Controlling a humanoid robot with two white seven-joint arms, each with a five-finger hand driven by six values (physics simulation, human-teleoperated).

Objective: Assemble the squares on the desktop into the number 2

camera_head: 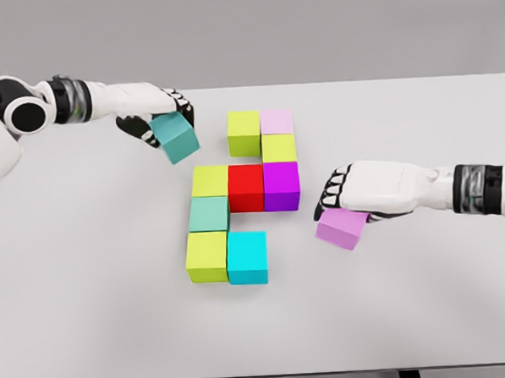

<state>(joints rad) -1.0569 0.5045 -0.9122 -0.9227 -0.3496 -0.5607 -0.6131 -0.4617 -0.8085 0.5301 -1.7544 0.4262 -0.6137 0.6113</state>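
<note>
The red cube [246,188] sits mid-table [87,274] and anchors the half-built figure. Touching it on one side is a yellow-green cube [210,181], on the other a purple cube [281,186]. Above the purple one stands a yellow cube [278,148], then a pale pink cube [276,122] with a lime cube [244,133] beside it. Below the red cube's left neighbour come a sea-green cube [208,214], a second lime cube [207,256] and a cyan cube [247,257].

The left hand [151,110] is up and left of the red cube, fingers curled round a tilted teal cube [178,137] — apart from the lime cube. The right hand [367,191] lies right of the purple cube, fingers closed over a lilac cube [342,227] — clear of the figure.
</note>
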